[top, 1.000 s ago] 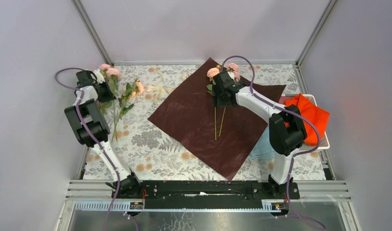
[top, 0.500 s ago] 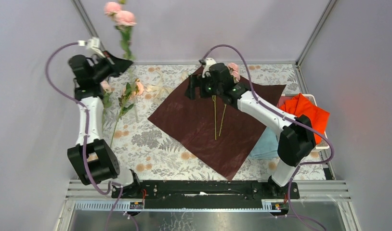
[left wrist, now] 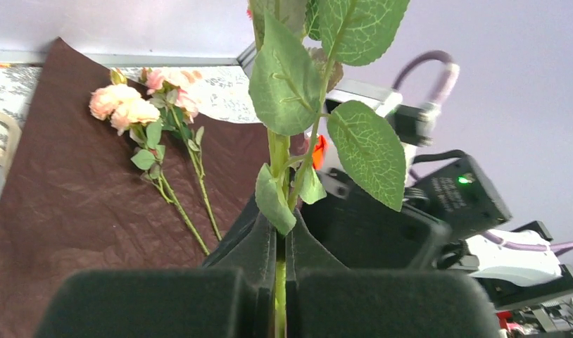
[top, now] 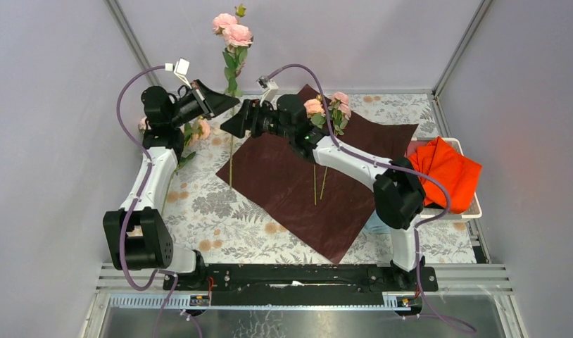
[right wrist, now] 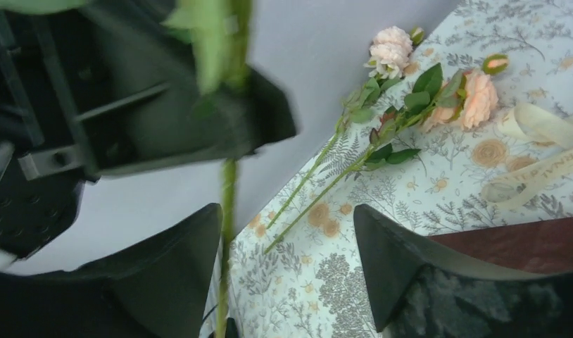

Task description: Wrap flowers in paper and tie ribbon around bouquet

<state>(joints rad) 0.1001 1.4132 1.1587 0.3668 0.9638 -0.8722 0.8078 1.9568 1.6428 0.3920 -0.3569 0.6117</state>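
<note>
Dark crimson paper (top: 291,190) is lying flat and crinkled on the patterned desk (top: 220,232), with one corner pointing toward the arm bases. We are seeing a light blue cloth (top: 372,224) peeking from under its right edge. Beyond that, an orange-red cloth (top: 445,169) is sitting in a white tray (top: 474,208). Farther up the sheet, two flowers (left wrist: 129,109) are resting with their stems toward us and their pink blooms near the far corner. To the left, more flowers (right wrist: 410,113) are lying on the desk off the paper, and the cream ribbon (right wrist: 537,151) is curling just beside them. Above them, the left fingers (top: 224,105) are clamping tight on a leafy stem (top: 232,63) and holding it upright in the air. Its pink blooms are rising against the back wall and its cut end is hanging by the paper's left edge. The right fingers (top: 234,124) are standing wide apart right next to it, gripping nothing. The stem is running down just inside one finger, and we are failing to tell whether they are touching.
</note>
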